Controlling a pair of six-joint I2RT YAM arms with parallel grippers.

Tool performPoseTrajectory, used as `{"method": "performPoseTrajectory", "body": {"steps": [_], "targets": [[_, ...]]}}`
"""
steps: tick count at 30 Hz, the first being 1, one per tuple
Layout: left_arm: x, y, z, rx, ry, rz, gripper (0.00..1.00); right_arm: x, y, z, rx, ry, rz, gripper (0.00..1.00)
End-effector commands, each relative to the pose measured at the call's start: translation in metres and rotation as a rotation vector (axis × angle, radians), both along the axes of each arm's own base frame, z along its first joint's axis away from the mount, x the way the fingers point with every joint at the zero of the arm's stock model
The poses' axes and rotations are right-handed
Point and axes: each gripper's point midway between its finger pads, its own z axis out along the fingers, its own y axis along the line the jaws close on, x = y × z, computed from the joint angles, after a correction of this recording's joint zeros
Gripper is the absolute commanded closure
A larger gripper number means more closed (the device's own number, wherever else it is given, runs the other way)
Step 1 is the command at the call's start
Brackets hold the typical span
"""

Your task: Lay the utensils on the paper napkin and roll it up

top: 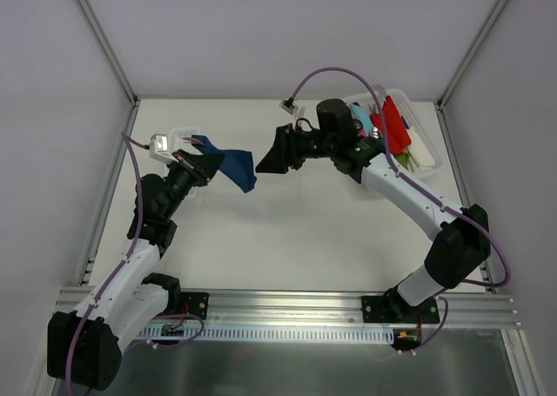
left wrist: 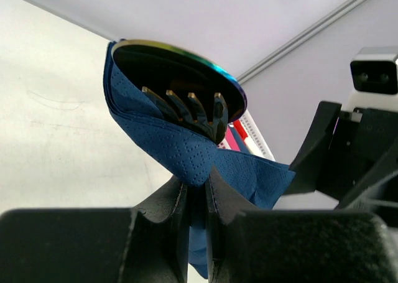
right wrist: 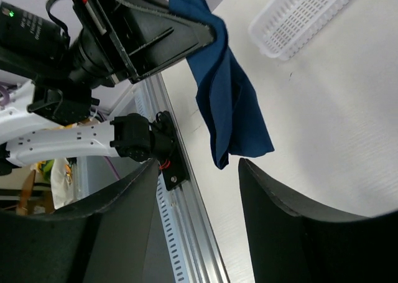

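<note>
Clearly I am working in the rolling stage rather than the placing one. Seen from above, my left gripper (top: 198, 163) is holding the paper napkin (top: 237, 170) up off the table (top: 305, 239), just near of the white tray (top: 170, 140). A loose navy tail is drooping to the right toward my right gripper (top: 265, 159), which is facing it from just beside it without touching. From my left wrist, my left fingers (left wrist: 177, 211) are squeezing together on a pinched fold of the napkin (left wrist: 186, 155). The utensils (left wrist: 193, 109), which are fork tines under a rounded shiny head, are sitting wrapped inside the cloth above the pinch, their far ends poking out. From my right wrist, my right fingers (right wrist: 106, 233) are standing wide apart and gripping nothing, and the napkin's hanging corner (right wrist: 233, 109) is dangling beyond their tips. I am judging the bundle loose. The next move is calling for my right fingers to catch that free tail, or for the bundle to go back down on the table, so the wrap can tighten without the utensils sliding out the open top.
</note>
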Motion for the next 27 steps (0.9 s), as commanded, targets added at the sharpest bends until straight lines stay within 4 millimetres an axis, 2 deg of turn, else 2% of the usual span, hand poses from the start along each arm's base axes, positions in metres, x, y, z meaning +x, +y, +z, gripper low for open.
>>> {"method": "performPoseTrajectory", "body": {"steps": [1,7,11,16,17,18,19,20,27], "targets": [[-0.004,0.003,0.028,-0.063,-0.049,0.030,1.00,-0.007,-0.001,0.013,-0.032,-0.126,-0.007,0.42],[-0.013,-0.008,0.034,-0.081,-0.060,-0.004,1.00,-0.013,0.009,0.002,-0.079,-0.171,-0.006,0.43],[-0.020,-0.016,0.043,-0.102,-0.085,-0.039,1.00,-0.005,0.011,-0.002,-0.093,-0.175,-0.030,0.47],[-0.026,-0.019,0.049,-0.134,-0.099,-0.065,1.00,-0.004,0.013,0.000,-0.067,-0.151,-0.016,0.72],[-0.027,-0.020,0.053,-0.140,-0.110,-0.071,1.00,-0.005,0.014,0.001,-0.054,-0.141,-0.010,0.79],[-0.028,-0.021,0.055,-0.146,-0.113,-0.078,1.00,-0.004,0.011,-0.001,-0.046,-0.120,-0.005,0.91],[-0.029,-0.021,0.056,-0.158,-0.113,-0.083,1.00,-0.002,0.011,0.001,-0.025,-0.101,-0.007,0.97],[-0.030,-0.022,0.058,-0.167,-0.123,-0.089,1.00,-0.002,0.011,0.002,-0.011,-0.091,0.000,1.00],[-0.041,-0.030,0.070,-0.223,-0.154,-0.169,1.00,0.014,-0.011,0.001,0.064,-0.021,-0.012,1.00]]}}
